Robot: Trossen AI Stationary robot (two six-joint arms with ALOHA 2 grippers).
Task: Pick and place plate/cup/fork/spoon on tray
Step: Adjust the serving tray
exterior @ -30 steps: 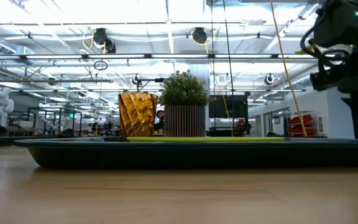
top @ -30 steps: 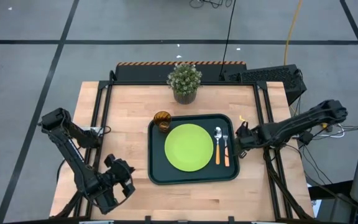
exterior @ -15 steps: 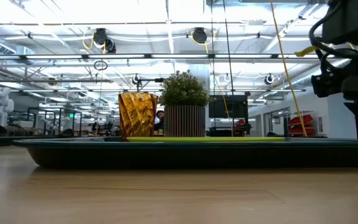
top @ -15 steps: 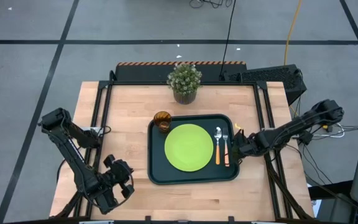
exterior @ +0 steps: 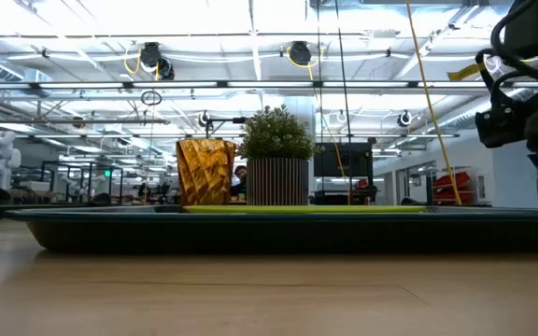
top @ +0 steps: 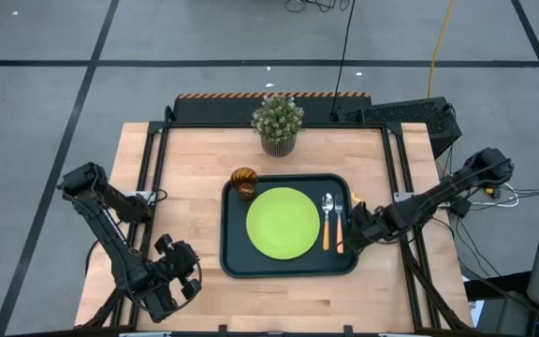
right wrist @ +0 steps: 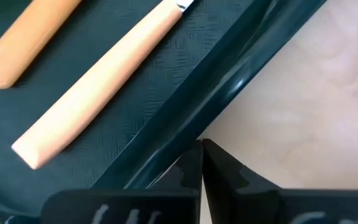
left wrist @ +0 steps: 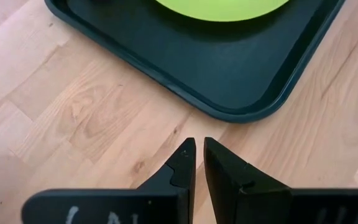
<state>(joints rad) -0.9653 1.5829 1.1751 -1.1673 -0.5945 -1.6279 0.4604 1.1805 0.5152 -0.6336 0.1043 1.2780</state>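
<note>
Pressing its closed, empty tips against the tray (top: 289, 267)'s right rim, the right pincer (top: 358, 231) seems to nudge it (plate (top: 284, 223), cup (top: 244, 182), fork (top: 340, 226), spoon (top: 327, 218) already aboard mid-surface), so next it should keep pushing the tray left, while the left pincer (top: 178, 278), nearly closed and empty, waits near the front-left corner.

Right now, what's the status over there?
Right pincer shut at dark green tray rim. Left pincer nearly shut, empty. Lime-green plate on tray. Nothing blocking.
</note>
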